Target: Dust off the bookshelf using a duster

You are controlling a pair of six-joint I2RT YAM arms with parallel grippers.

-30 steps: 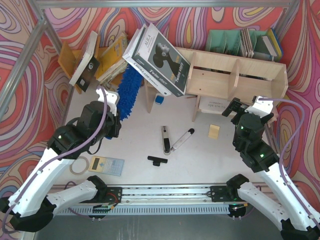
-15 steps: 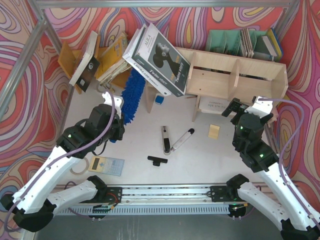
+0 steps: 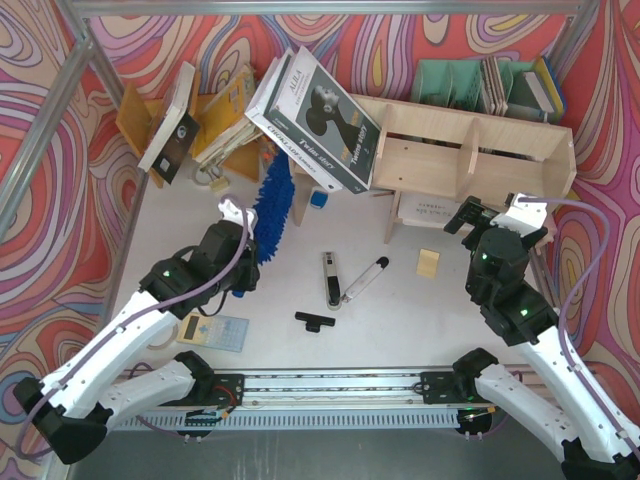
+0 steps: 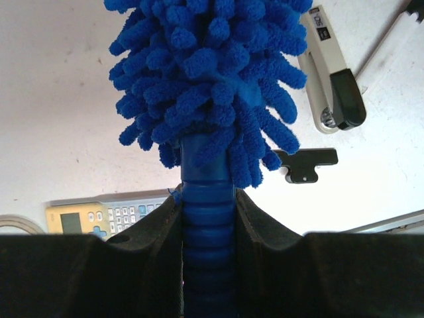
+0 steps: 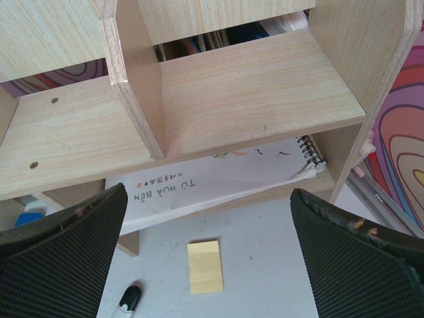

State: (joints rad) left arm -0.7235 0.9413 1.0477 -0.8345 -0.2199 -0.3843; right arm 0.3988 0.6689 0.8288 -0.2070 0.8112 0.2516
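Top view: left tool point(image 3: 243, 240), clamped on the duster point(image 3: 272, 200) handle, has lowered it toward the table; dusting not begun. A leaning book point(image 3: 318, 108) overhangs the path.
Left wrist: handle pinched; stapler point(image 4: 336, 93) beyond.
Right wrist: right tool point(image 5: 207, 199) gaping, empty, facing bookshelf.

The left gripper point(image 3: 243, 228) grips the near end of the duster point(image 3: 272, 205). Its blue head points far, toward the left end of the bookshelf point(image 3: 470, 150), under a big leaning book point(image 3: 318, 118). The right gripper point(image 3: 497, 210) hangs with jaws wide apart by the shelf's right end. A stapler point(image 3: 330, 278), marker point(image 3: 366, 277), calculator point(image 3: 213, 330) and yellow note point(image 3: 429, 263) lie on the table point(image 3: 400, 320).
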